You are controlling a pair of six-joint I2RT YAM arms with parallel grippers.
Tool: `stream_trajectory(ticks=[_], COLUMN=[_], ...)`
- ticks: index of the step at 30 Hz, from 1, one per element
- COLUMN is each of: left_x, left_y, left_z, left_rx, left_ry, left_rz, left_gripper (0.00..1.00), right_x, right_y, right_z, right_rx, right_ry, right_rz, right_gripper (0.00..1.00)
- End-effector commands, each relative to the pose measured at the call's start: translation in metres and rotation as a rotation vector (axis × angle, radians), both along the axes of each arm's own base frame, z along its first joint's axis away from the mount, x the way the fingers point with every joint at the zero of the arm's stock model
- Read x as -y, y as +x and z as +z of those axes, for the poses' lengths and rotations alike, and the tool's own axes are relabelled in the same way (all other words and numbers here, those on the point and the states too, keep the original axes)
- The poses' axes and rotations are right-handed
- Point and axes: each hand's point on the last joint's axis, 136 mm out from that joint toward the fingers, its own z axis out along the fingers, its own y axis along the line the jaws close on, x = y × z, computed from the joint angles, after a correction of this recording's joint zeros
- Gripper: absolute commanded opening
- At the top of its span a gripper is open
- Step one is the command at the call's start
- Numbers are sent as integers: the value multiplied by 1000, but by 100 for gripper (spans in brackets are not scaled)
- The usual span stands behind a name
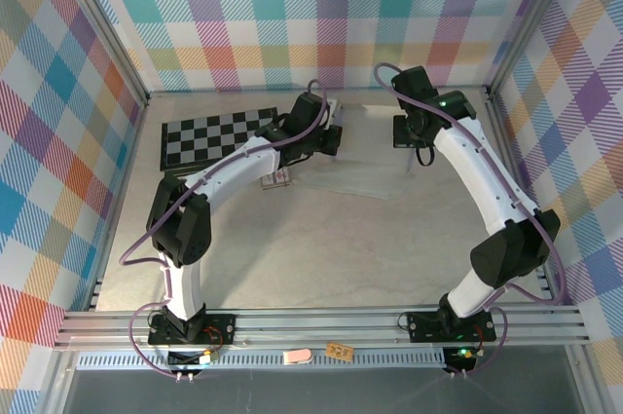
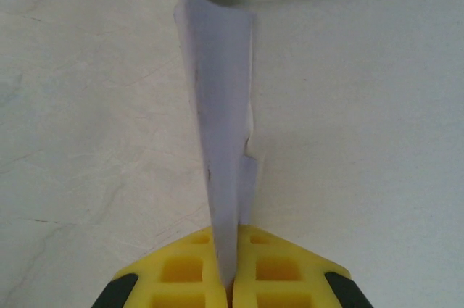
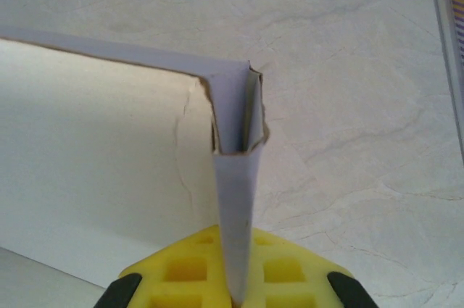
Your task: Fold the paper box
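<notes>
left gripper (image 2: 230, 282) and right gripper (image 3: 235, 290) each clamp an end flap of the paper box (image 1: 370, 180), at the table's (image 1: 292, 268) far side (the wall-raising step, i judge). next: turn both flaps inward, gently.

What we cannot fully make out: grips and sheet edges

From above, at upper centre, we barely separate the paper box (image 1: 370, 178) from the pale table (image 1: 292, 239). There the left arm (image 1: 234, 166) and right arm (image 1: 477, 175) cover their own fingertips. The left arm also hides the right end of the checkerboard (image 1: 209, 133) and part of a small patterned pack (image 1: 280, 178), too small to read. In the left wrist view the bottom edge cuts off the yellow fingers (image 2: 181, 268) of the left gripper (image 2: 230, 279), and the top edge cuts the box. In the right wrist view the bottom edge cuts the right gripper (image 3: 238, 286), and the left edge cuts the box wall.
</notes>
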Motion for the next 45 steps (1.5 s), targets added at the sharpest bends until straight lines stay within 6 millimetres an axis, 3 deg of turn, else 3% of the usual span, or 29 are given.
stream_trajectory(ticks=[1,8,14,17,21,26,41,45], left_x=[-13,-36,-45,-34,2,16,11,15], left_y=[0,-9,-8,-11,-22,-21,-1,2], left_z=[-15,-13,-10,-14,-8,7,-9,-12], left_rx=[22,103,101,69,44,18,-51,-59], left_ry=[165,439,487,420,182,-53,-153,-174], left_rz=[59,208,241,188,17,-42,-42,-49], left_gripper=[0,0,0,0,16,26,29,20], right_x=[4,4,-1,-4,-9,-9,-13,-14], right_y=[-9,-14,-16,-16,-17,-20,-23,-24], right_z=[3,-1,7,8,10,12,12,13], right_rx=[-26,-45,-60,-66,-45,-31,-29,-27], right_ry=[-47,-64,-45,-35,-16,-9,23,31], right_rz=[-32,-72,-65,-52,-22,-9,0,-4], right_gripper=[0,0,0,0,0,0,0,0])
